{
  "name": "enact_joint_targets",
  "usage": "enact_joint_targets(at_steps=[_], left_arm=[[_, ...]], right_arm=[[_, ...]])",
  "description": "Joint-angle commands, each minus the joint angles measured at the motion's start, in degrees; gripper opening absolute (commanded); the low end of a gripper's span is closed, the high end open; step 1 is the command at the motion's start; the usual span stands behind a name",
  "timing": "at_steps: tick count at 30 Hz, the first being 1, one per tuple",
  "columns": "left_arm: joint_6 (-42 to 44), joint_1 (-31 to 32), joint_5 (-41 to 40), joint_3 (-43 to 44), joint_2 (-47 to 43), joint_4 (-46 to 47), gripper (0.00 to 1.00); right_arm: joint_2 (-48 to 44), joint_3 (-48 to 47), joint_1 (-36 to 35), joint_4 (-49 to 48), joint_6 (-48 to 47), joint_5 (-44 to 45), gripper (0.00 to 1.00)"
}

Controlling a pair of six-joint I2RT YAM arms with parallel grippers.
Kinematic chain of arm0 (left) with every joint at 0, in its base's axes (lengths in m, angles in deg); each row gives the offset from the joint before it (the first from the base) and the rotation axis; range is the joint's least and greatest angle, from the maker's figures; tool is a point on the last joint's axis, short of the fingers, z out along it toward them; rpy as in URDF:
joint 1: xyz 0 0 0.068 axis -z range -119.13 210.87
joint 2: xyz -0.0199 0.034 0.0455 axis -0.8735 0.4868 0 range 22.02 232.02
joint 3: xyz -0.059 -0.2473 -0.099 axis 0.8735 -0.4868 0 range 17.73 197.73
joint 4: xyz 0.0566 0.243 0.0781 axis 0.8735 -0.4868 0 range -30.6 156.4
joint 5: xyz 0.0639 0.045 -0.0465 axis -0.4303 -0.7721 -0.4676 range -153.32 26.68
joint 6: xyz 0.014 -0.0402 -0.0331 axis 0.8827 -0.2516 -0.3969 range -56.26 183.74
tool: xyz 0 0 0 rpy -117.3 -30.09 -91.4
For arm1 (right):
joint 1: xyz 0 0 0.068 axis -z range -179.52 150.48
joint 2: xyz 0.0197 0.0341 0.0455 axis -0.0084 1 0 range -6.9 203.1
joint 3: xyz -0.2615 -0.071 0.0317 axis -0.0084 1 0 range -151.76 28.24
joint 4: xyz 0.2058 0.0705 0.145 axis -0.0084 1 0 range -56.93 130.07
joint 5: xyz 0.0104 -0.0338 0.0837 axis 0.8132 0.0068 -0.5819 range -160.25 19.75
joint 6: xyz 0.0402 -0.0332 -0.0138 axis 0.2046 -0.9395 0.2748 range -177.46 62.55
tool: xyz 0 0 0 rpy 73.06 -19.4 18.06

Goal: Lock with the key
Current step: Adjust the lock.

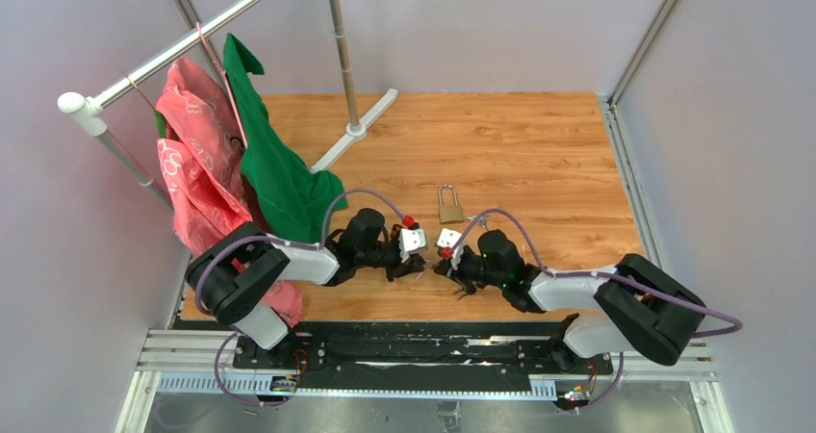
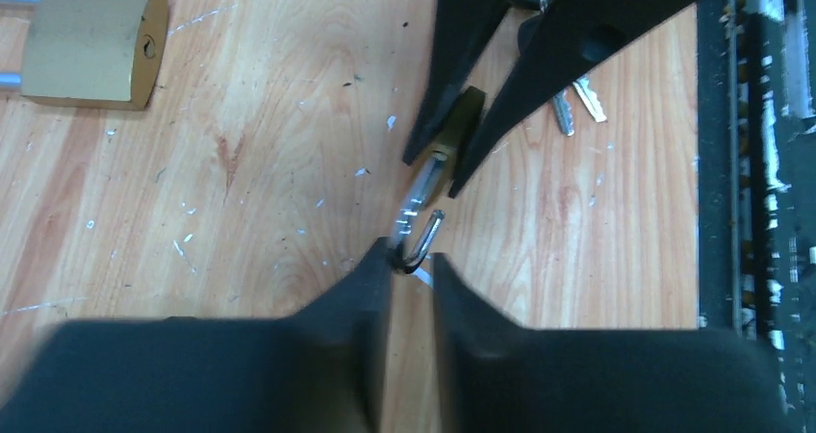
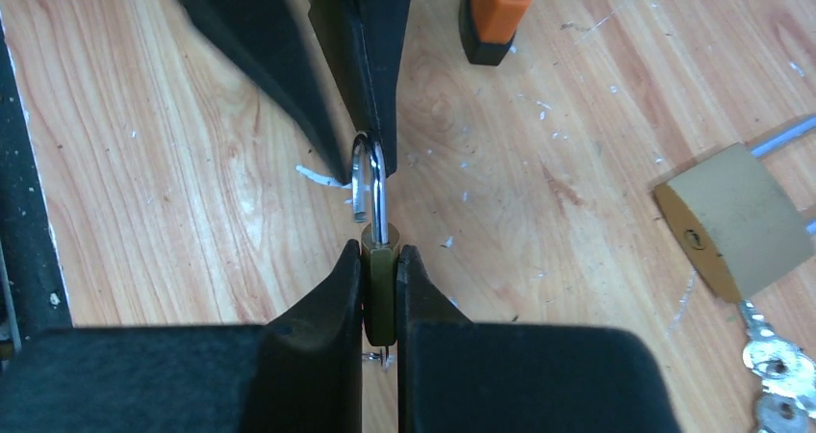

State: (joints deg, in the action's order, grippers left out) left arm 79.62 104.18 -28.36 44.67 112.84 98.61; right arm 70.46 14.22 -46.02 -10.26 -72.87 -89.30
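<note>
our right pincer (image 3: 381,252) clamps the small padlock (image 3: 381,303), shackle (image 3: 370,178) meeting the left pincer (image 2: 412,265), grip there unclear; larger padlock (image 3: 733,219) beside.

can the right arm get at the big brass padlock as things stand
Probably not yet: the right gripper is shut on the body of the small padlock, with the left gripper at its shackle. The big padlock lies close by across bare table, so the way looks free once it lets go.

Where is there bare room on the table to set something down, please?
Free: right of the big padlock to the table edge, and beyond it. Crowded: the middle, where left gripper and right gripper meet at the small padlock, and the clothes at left.
</note>
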Motion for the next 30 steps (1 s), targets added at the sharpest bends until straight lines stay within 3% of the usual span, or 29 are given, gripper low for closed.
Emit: enact_joint_targets(at_steps=[1, 3, 5, 7, 9, 13, 20, 25, 30], left_arm=[[1.7, 0.7, 0.1, 0.5, -6.2, -6.7, 0.34], [4.6, 0.7, 2.2, 1.5, -11.2, -14.8, 0.45], [8.8, 0.7, 4.2, 3.3, -16.3, -26.1, 0.51], [13.3, 0.0, 6.6, 5.6, -21.2, -39.4, 0.51], [14.2, -1.5, 10.4, 8.3, -26.0, -46.4, 0.48], [10.2, -1.5, 6.2, 13.6, -33.1, -57.1, 0.49], [-9.9, -1.5, 2.3, 16.6, -44.4, -57.4, 0.53], [-16.7, -0.8, 0.5, 12.4, -51.9, -49.4, 0.59], [-23.6, -0.6, 0.8, 5.3, -58.4, -42.7, 0.62]], right_arm=[[-5.7, -7.4, -0.3, 15.7, 0.2, -2.2, 0.00], [-8.9, -10.0, -0.3, 21.6, -0.2, -4.2, 0.00], [-13.0, -12.5, -0.3, 27.7, -0.8, -5.8, 0.00], [-16.8, -15.3, -0.2, 35.2, -2.2, -7.9, 0.00], [-20.1, -19.5, -0.3, 41.9, -3.6, -10.3, 0.00], [-24.2, -26.5, -0.7, 55.1, -6.7, -13.9, 0.00], [-27.4, -32.9, -8.5, 61.7, -9.7, -8.5, 0.00], [-20.2, -43.1, -13.6, 69.9, -10.7, -5.9, 0.00], [-14.8, -49.7, -14.3, 71.7, -9.1, -4.8, 0.00]])
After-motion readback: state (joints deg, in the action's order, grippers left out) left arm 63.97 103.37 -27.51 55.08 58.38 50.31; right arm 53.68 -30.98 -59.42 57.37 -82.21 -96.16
